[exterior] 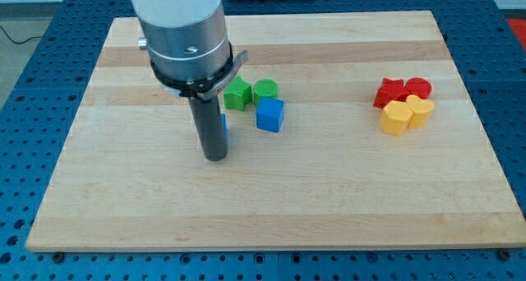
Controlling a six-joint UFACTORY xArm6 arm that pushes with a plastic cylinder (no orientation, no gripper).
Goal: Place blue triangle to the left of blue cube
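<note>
The blue cube [269,115] sits on the wooden board [271,199] a little left of the middle. The blue triangle [223,123] lies to the cube's left, with a gap between them; only a thin blue sliver shows past my rod. My tip [215,157] rests on the board directly in front of the triangle, hiding most of it; I cannot tell if they touch.
A green star [237,94] and a green cylinder [265,90] sit just above the blue cube. At the view's right, a red star [390,92], a red cylinder [417,89], a yellow hexagon [396,117] and a yellow heart [421,112] are clustered.
</note>
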